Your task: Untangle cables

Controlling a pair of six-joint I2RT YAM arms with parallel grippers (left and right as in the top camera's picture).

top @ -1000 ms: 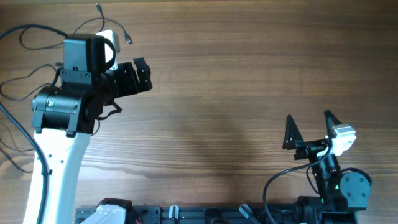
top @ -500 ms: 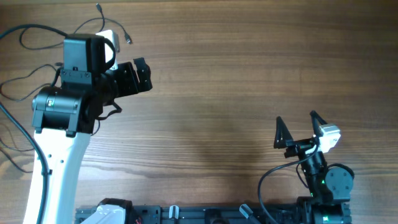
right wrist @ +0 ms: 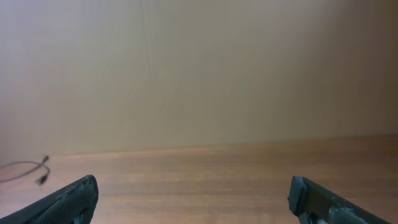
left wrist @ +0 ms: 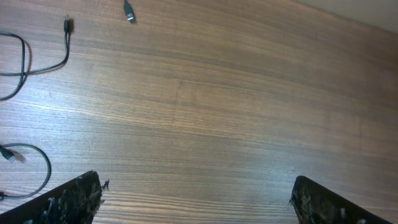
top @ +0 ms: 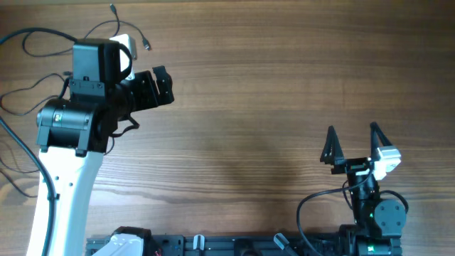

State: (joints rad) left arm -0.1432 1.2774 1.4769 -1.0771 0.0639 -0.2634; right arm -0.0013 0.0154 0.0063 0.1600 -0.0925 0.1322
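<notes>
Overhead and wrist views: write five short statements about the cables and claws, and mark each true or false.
1. The right claw is open and holds nothing. True.
2. The left claw is shut on a cable. False: it is wide open, with only bare wood between its fingers.
3. The cables lie on the left part of the table, by the left arm. True.
4. A cable runs between the right claw's fingers. False: no cable touches that claw; the cables lie far off, across the table.
5. A silvery plug lies loose on the wood ahead of the left claw. True.
</notes>
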